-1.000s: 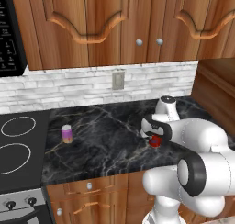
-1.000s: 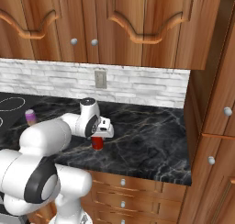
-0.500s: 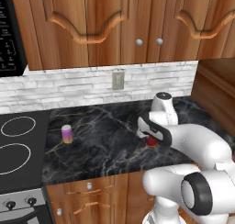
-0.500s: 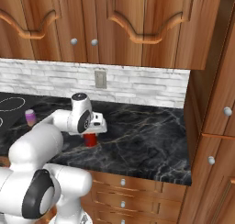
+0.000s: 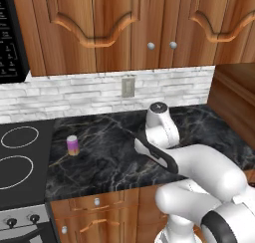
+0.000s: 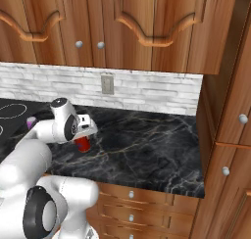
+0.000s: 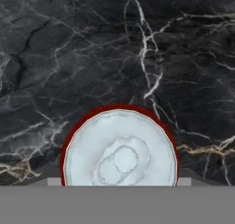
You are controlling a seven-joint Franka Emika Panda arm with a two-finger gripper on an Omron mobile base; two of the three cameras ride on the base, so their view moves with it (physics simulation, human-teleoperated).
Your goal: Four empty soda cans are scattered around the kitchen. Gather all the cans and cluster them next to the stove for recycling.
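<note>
The arm has swung toward nine o'clock, carrying the red can (image 6: 83, 143) clasped in the gripper (image 6: 84, 135) above the counter (image 6: 147, 145); keep it upright, setting it beside the pink can (image 5: 72, 145) near the stove (image 5: 20, 162).

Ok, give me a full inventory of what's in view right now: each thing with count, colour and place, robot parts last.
Red soda can: one, red with silver top, between the gripper's fingers over the counter.
Pink-purple soda can: one, standing on the counter beside the stove.
Stove: one, black with white rings, left end.
Counter: one, black marbled.
Wall outlet: one, grey, on the white brick.
Upper cabinets: brown wood.
Gripper: one, white, closed on the red can.
</note>
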